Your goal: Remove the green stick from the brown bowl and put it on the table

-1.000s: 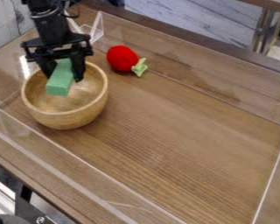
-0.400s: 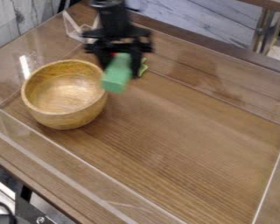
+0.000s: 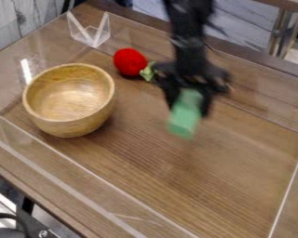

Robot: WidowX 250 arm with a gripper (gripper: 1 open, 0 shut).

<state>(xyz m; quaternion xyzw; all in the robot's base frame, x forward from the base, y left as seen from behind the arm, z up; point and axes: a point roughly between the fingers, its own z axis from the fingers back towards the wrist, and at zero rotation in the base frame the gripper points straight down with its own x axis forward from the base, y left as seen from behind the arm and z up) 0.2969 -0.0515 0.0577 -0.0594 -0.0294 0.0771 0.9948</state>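
Hanging over the table (image 3: 177, 186), blurred but clear enough to recognise, the gripper (image 3: 186, 93) is closed around the green stick (image 3: 184, 122), which points downward with a small tilt. The stick is outside the brown bowl (image 3: 70, 99), to the right of it in the view. Near the bowl, between it and the gripper, lies the red strawberry toy (image 3: 130, 62) with its green leaf.

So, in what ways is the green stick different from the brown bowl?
The green stick is bar-shaped, while the brown bowl is round. The stick is green; the bowl is light tan. The stick is clearly smaller than the bowl. The stick is up at the gripper's fingers, whereas the bowl sits on the table. Both look plain, without pattern.
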